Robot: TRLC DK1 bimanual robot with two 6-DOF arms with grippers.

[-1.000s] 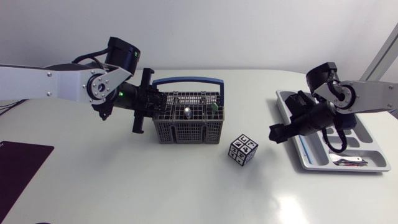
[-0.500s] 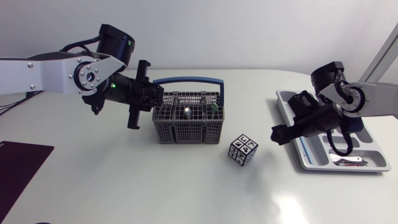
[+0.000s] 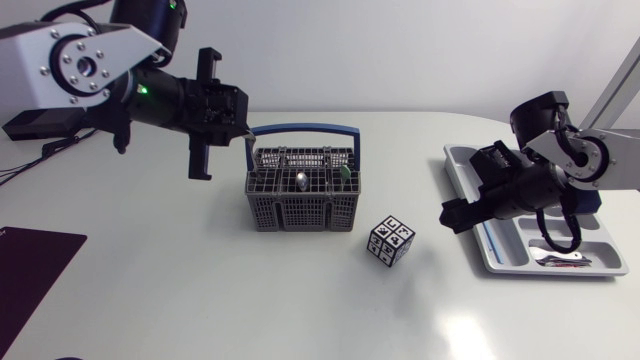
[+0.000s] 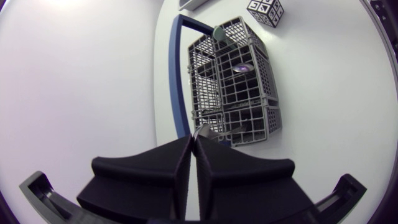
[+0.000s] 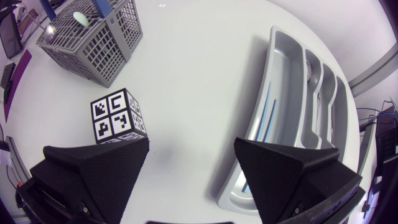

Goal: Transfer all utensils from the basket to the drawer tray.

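Left gripper (image 4: 194, 138) is above the rear-left corner of the basket (image 3: 300, 212), fingers closed to a hairline. A thin silver utensil end (image 4: 200, 129) shows at the tips, so it looks pinched on one piece; can't make out what kind. The held piece hangs from the fingertips toward the basket, roughly upright. The tray (image 5: 261, 93) is well off the basket's right side, past the marker cube (image 3: 391, 241). So the carry has to clear the basket's blue handle (image 3: 300, 129) and cross its whole width. Right gripper (image 5: 191, 142) is fingers wide, nothing in them. It sits far right of the basket, between cube and tray, and is much the nearer arm to the tray. Left in the basket, standing upright: a spoon (image 3: 300, 181) mid-basket and a green-tipped piece (image 3: 343, 172) at the right end. Judgement: extraction step, job partway.
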